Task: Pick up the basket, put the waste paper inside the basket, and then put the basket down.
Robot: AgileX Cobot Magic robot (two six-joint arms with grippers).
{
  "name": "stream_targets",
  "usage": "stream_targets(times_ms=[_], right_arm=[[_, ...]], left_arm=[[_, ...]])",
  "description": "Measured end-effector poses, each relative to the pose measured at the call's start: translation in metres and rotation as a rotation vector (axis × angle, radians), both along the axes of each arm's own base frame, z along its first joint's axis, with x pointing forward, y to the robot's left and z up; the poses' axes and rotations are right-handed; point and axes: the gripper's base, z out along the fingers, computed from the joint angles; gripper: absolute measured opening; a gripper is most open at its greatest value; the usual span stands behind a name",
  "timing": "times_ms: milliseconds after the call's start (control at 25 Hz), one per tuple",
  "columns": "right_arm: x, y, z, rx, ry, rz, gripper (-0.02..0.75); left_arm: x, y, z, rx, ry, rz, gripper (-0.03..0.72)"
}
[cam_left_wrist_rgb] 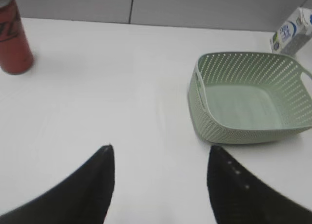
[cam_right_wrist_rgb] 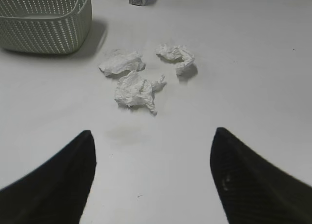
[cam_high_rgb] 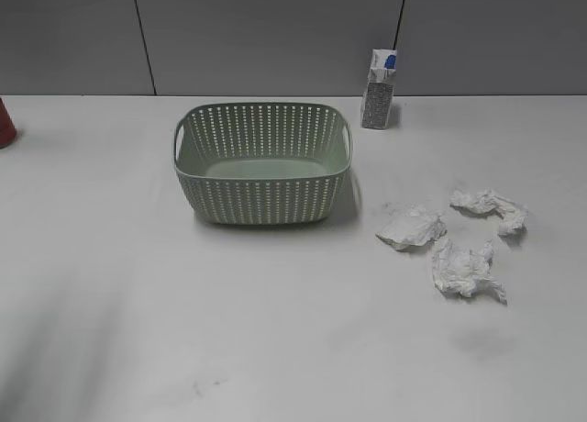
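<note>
The pale sage-green basket [cam_high_rgb: 263,163] stands empty on the white table, behind the middle; it also shows in the left wrist view [cam_left_wrist_rgb: 251,97] and the right wrist view [cam_right_wrist_rgb: 46,20]. Three crumpled white waste paper wads lie to its right: one [cam_high_rgb: 412,227], one [cam_high_rgb: 491,207], one [cam_high_rgb: 466,271]; in the right wrist view they show as [cam_right_wrist_rgb: 121,63], [cam_right_wrist_rgb: 176,56], [cam_right_wrist_rgb: 135,89]. My left gripper [cam_left_wrist_rgb: 160,148] is open and empty, above bare table left of the basket. My right gripper [cam_right_wrist_rgb: 153,132] is open and empty, short of the wads. Neither gripper shows in the exterior view.
An upright white-grey carton with a blue mark [cam_high_rgb: 380,89] stands behind the basket's right corner, near the grey back wall. A red can [cam_left_wrist_rgb: 14,36] stands at the far left of the table [cam_high_rgb: 138,284].
</note>
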Motion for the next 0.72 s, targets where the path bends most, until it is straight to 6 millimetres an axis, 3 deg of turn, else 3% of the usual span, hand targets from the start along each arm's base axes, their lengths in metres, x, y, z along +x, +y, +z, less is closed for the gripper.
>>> stream_targets(times_ms=[320,520,720], right_arm=[[0.0,0.0,0.0,0.0,0.0,0.0,0.581],[0.0,0.0,0.0,-0.001,0.0,0.0,0.581],[0.0,0.0,0.0,-0.001,-0.001,0.0,0.581]], left_arm=[[0.099,-0.063,-0.014,0.07,0.222,-0.203,0.461],[0.164,-0.105,-0.055,0.115,0.35,-0.262,0.461],[0.216,-0.123,-0.1,0.116,0.485,-0.205,0.461]])
